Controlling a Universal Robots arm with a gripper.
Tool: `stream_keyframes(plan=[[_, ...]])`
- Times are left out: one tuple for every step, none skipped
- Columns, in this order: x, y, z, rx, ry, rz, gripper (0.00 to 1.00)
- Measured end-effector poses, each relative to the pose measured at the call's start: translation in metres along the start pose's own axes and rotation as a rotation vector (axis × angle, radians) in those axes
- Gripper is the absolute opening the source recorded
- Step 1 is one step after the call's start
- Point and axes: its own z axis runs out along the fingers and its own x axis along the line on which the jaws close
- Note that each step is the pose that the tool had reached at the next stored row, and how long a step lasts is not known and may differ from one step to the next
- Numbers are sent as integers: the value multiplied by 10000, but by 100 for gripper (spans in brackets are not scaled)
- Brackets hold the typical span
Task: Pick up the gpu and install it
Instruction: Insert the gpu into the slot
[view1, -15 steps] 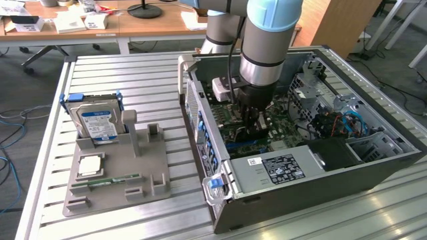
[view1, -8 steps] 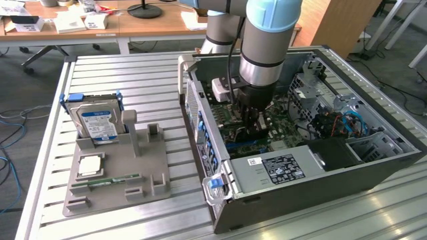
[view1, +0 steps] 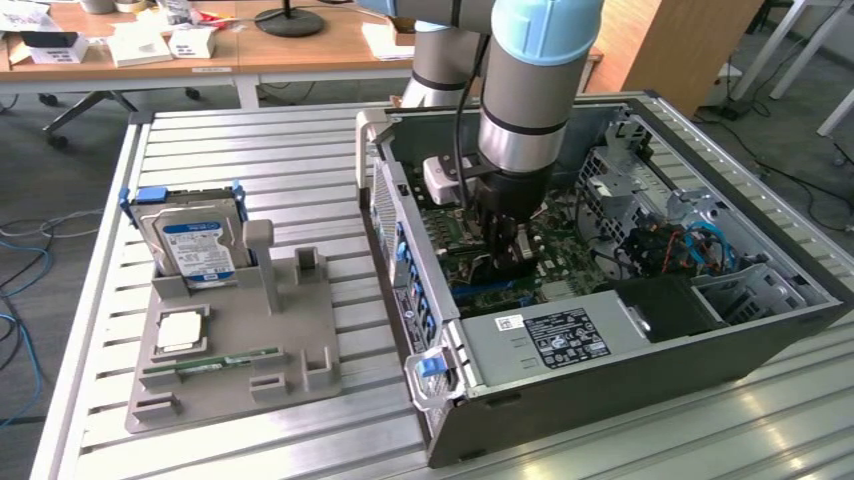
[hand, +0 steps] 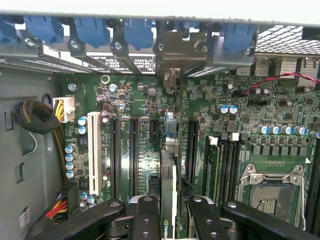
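The only print I could read was the NVIDIA mark (hand: 166, 227) on the dark edge of the gpu (hand: 168, 197), close to my fingertips. The white-and-black label on the power supply (view1: 550, 335) and the blue-white label on the hard drive (view1: 195, 245) carried writing too small to make out. So did the white lettering on the motherboard (hand: 142, 100).

My pincer (hand: 173, 204) was clenched on the gpu, one finger against each face. It was down inside the open computer case (view1: 601, 385), which lay on its side on the slatted metal worktop (view1: 267, 140).

The card stood on edge over the motherboard, parallel to the long black expansion slots (hand: 133, 150). Its long axis ran from my fingers toward the case's rear wall with the blue latches (hand: 90, 27). Whether its lower edge sat in a slot, I could not tell.
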Motion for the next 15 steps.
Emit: stream_keyframes(plan=[[0,1,1,2,0,-1,26],[0,1,1,2,0,-1,26],[0,1,2,4,0,-1,26],[0,1,2,4,-1,-1,26],[0,1,3,5,-1,-1,26],[0,1,2,4,-1,-1,26],[0,1,2,4,-1,-1,26],[0,1,2,4,-1,0,26],[0,1,4,4,-2,-1,26],[-1,1,10,8,-8,0,26],[-1,1,12,10,-7,0,26],[-1,2,12,9,-5,0,26],[0,1,11,9,-4,-1,26],[0,2,11,8,-2,-1,26],[0,2,10,8,-2,-1,26]])
